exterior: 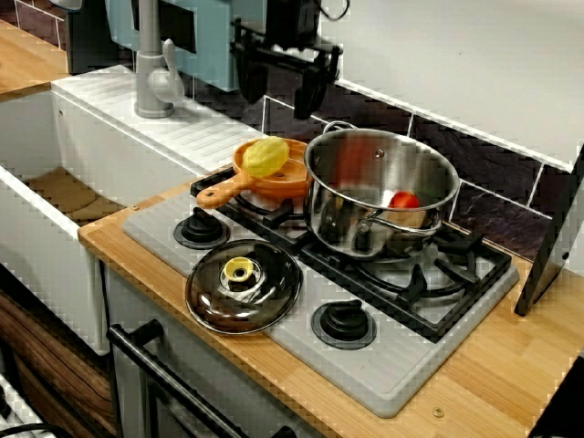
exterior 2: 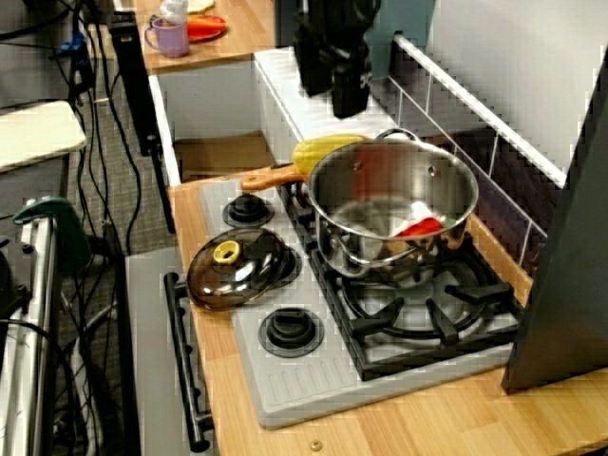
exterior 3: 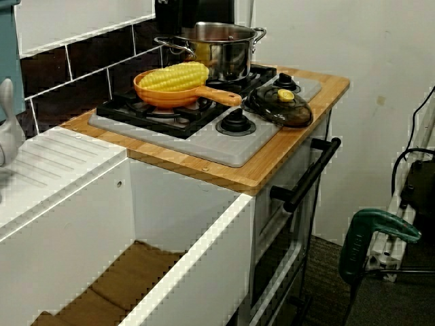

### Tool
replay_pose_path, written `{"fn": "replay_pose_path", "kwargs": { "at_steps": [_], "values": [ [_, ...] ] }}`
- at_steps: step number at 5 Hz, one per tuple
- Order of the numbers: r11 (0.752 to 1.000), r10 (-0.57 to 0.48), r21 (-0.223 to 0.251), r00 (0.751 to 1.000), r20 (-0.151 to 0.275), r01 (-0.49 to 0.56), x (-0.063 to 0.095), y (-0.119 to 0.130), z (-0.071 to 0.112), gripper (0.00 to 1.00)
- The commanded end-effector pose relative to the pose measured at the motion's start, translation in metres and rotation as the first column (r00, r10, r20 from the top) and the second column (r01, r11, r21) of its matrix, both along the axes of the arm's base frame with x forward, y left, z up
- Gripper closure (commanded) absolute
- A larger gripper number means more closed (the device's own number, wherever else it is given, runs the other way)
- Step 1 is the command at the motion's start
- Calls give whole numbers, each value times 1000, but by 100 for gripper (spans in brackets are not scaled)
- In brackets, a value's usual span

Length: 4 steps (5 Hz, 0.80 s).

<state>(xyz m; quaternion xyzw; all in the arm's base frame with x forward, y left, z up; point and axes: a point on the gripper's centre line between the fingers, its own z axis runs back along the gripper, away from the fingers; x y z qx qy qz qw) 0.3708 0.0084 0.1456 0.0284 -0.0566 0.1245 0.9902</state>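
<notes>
Corn cob point(exterior: 265, 156) lies in the orange pan point(exterior: 278, 192) on the back burner beside the pot point(exterior: 365, 214), its long axis running wall-to-front, roughly along the pan's handle. The claw point(exterior: 279, 91) hangs above, open and empty.

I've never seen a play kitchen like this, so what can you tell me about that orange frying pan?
The orange frying pan is small, round and shallow, plastic-looking, with a wood-coloured handle. It sits upright on the black grate of the stove, handle pointing towards the knobs. A yellow corn cob lies in it. The steel pot stands right beside it; whether they touch is unclear. The gripper hangs above, open, not touching it.
</notes>
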Motion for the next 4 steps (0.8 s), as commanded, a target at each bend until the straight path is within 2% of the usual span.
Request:
{"fn": "replay_pose_path", "kwargs": {
  "at_steps": [1,2,4],
  "values": [
    [986,-159,51,987,12,159,3,1,19,0],
    [971,-224,68,973,-45,227,1,0,16,0],
    [963,-255,73,965,-56,258,-9,-2,6,0]
  ]
}}
